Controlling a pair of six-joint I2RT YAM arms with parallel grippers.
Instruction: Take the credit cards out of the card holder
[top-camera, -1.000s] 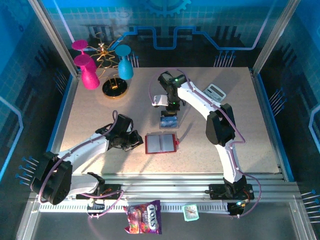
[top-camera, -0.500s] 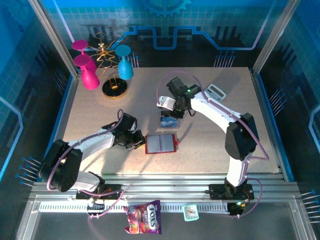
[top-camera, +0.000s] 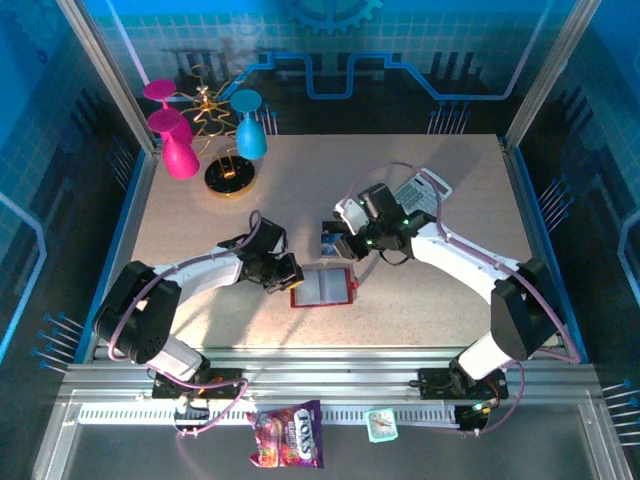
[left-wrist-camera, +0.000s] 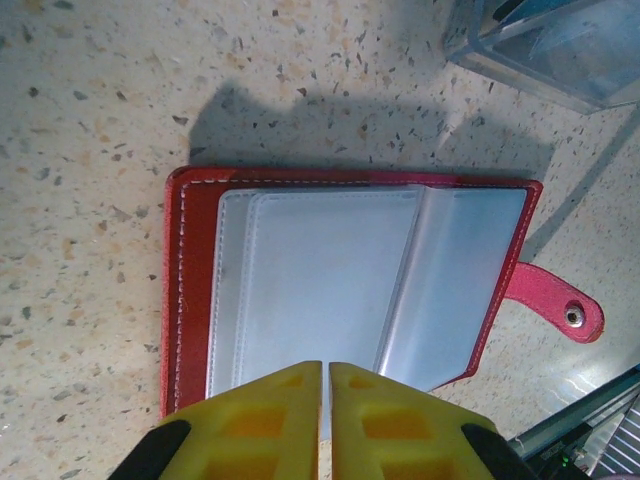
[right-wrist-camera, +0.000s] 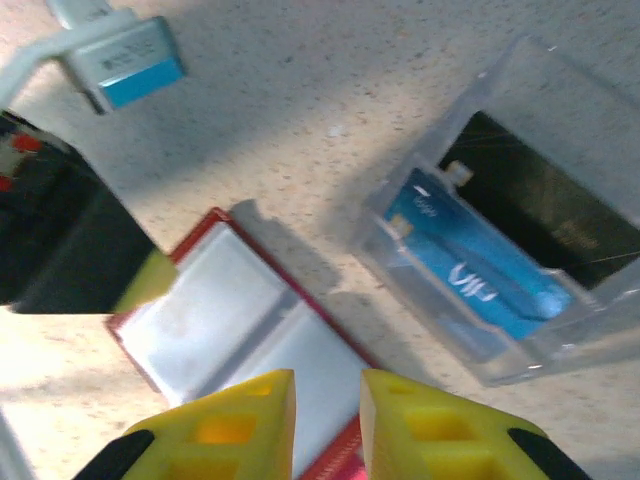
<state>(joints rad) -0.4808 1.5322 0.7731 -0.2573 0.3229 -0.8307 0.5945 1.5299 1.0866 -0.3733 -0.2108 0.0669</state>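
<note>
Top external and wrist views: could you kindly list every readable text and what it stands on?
"FOX'S": on the purple candy bag by the near rail.
White lettering on the blue credit card: too blurred to read.
Keys and display of the calculator: too small to read.

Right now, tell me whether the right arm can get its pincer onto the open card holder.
Probably yes. The right pincer hangs high up, just behind the card holder, jaws slightly apart, with nothing in between. The clear box sits off to one side, and the left pincer is shut at its left edge.
</note>
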